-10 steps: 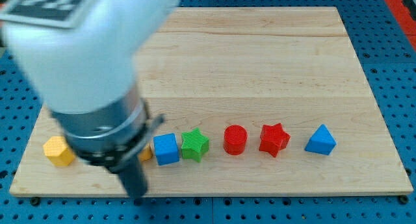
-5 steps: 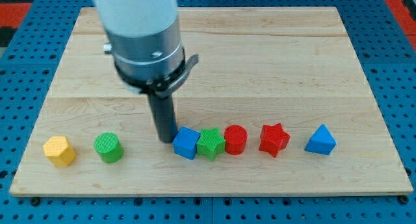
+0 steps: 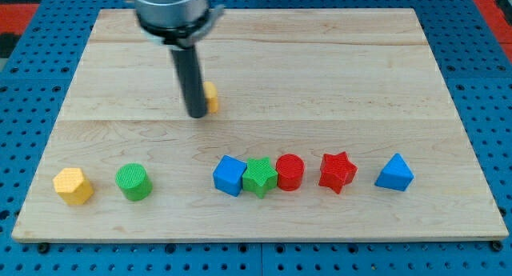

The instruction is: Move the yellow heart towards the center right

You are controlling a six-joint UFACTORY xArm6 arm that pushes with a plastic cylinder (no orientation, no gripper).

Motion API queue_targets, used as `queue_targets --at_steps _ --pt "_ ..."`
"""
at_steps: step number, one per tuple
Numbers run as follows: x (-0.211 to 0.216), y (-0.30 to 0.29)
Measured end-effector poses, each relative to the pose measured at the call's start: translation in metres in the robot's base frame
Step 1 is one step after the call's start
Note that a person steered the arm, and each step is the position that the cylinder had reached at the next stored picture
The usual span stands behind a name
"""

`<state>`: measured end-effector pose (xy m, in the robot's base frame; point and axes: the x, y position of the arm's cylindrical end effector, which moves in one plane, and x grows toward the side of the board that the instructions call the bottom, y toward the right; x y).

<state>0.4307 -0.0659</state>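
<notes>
Eight blocks lie on the wooden surface (image 3: 336,76), and seven of them form a row along the view's bottom. From the view's left: one yellow hexagon (image 3: 73,186), one green cylinder (image 3: 133,182), one blue cube (image 3: 230,175), one green star (image 3: 260,177), one red cylinder (image 3: 290,171), one red star (image 3: 337,171) and one blue triangle (image 3: 394,173). The blue cube touches the green star, which touches the red cylinder. That makes two yellow, two green, two blue and two red pieces. The eighth is the yellow heart (image 3: 210,98), mostly hidden behind my rod, so its shape is hard to make out; it sits in the upper left-centre part of the board, well apart from the row. My tool is a bare rod that grips nothing. My tip (image 3: 197,114) rests just at the heart's left side, touching or nearly so.
</notes>
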Motion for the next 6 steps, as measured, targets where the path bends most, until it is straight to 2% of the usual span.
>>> queue_targets --at_steps 1,2,3,4,5,6 --pt "-0.023 0.038" --pt "-0.037 0.011" --pt "-0.005 -0.007" --pt "-0.009 -0.059" --pt "-0.044 -0.078" --pt "-0.041 -0.02"
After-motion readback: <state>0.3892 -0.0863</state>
